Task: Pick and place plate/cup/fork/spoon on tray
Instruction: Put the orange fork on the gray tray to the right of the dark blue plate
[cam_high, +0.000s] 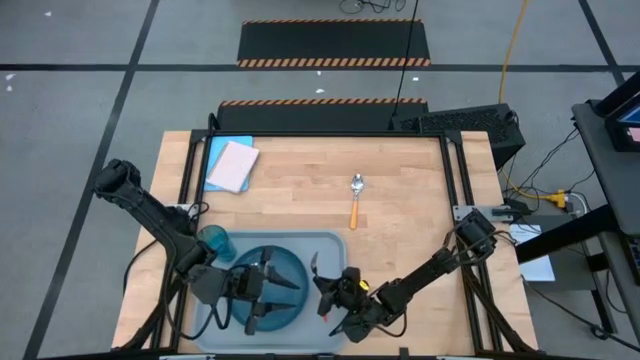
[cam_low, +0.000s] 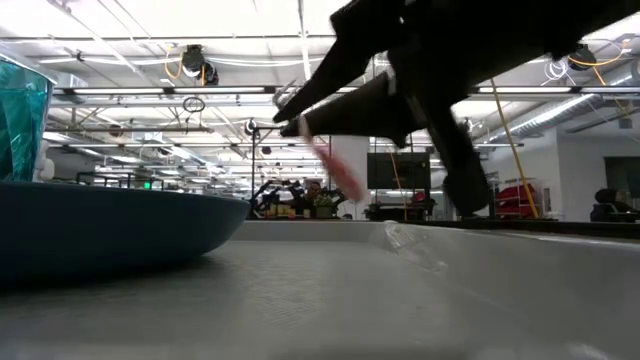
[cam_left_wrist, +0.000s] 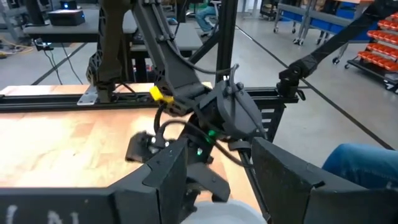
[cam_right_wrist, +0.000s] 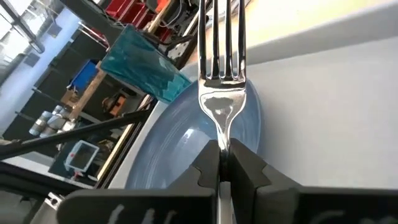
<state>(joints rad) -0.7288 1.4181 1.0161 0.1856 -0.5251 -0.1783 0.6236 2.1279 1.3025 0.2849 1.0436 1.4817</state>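
Note:
The pale tray lies at the table's near edge. The dark teal plate rests in it, and the teal cup stands at its far left corner. My left gripper hovers part open over the plate. My right gripper is shut on the fork over the tray's right half, tines up and toward the tray's far side. The spoon lies flat on the wood beyond the tray. My right gripper pinches the fork's metal neck, just behind the tines, between its two fingers. The fork runs across the fingers, tines out on one side and handle on the other. Its red handle slants down, clear of the tray floor.
A flat blue-and-pink rectangle lies at the table's far left. Bare wood is between it and the spoon and to the spoon's right. The two arms are close together over the tray.

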